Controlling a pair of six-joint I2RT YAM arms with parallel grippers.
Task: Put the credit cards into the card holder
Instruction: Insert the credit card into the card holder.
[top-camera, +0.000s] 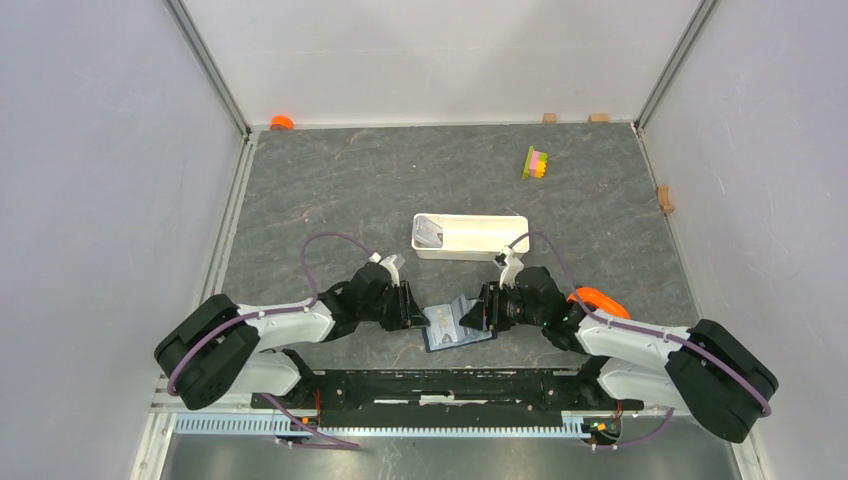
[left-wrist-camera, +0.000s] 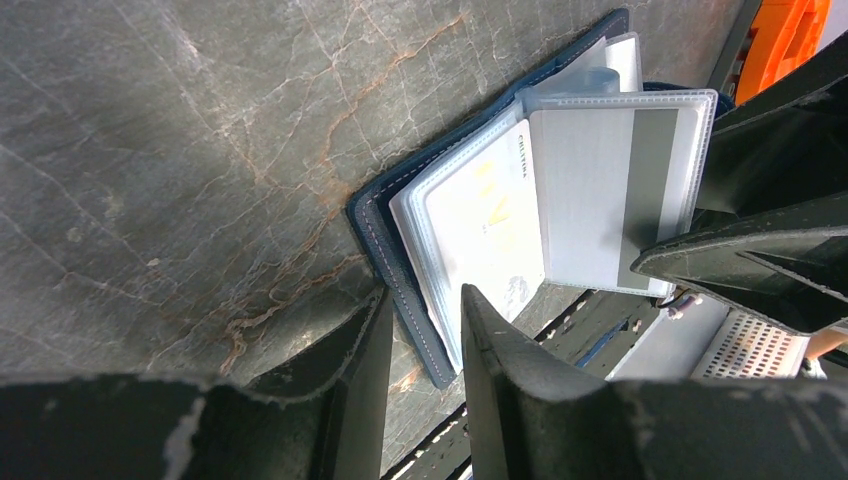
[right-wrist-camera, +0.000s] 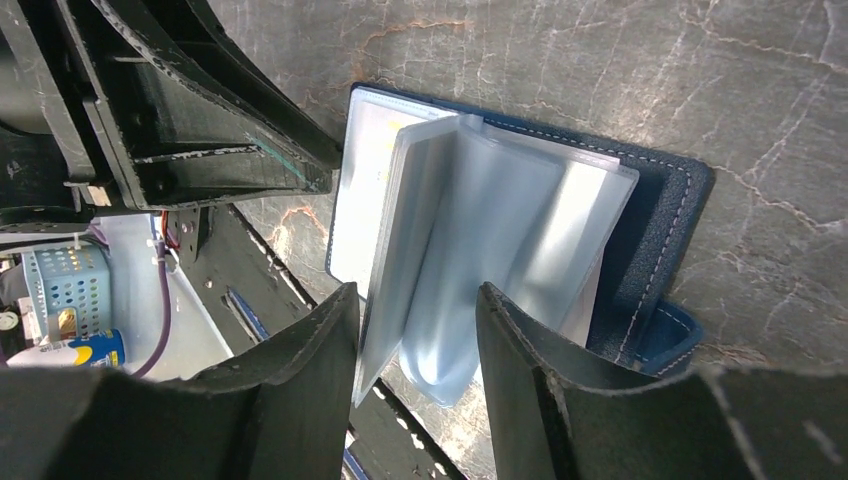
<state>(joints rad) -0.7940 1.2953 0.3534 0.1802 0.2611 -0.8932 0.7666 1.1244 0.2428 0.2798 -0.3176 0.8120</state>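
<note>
The card holder (top-camera: 455, 330) lies open on the table between my two grippers, navy cover down and clear sleeves fanned up. In the left wrist view a grey card with a dark stripe (left-wrist-camera: 605, 200) sits in a raised sleeve, and a pale card with yellow print (left-wrist-camera: 480, 225) lies in the sleeve under it. My left gripper (left-wrist-camera: 424, 295) is open, its jaws astride the holder's navy edge (left-wrist-camera: 375, 215). My right gripper (right-wrist-camera: 417, 292) is open, its jaws astride the upright sleeves (right-wrist-camera: 500, 230). Another card (top-camera: 430, 235) lies in the white tray.
The long white tray (top-camera: 490, 238) stands just behind the holder. A yellow-pink-green block stack (top-camera: 536, 162) is at the back right. An orange object (top-camera: 597, 298) lies beside the right arm, and another (top-camera: 282, 122) is in the back left corner. The table's near edge is close under the holder.
</note>
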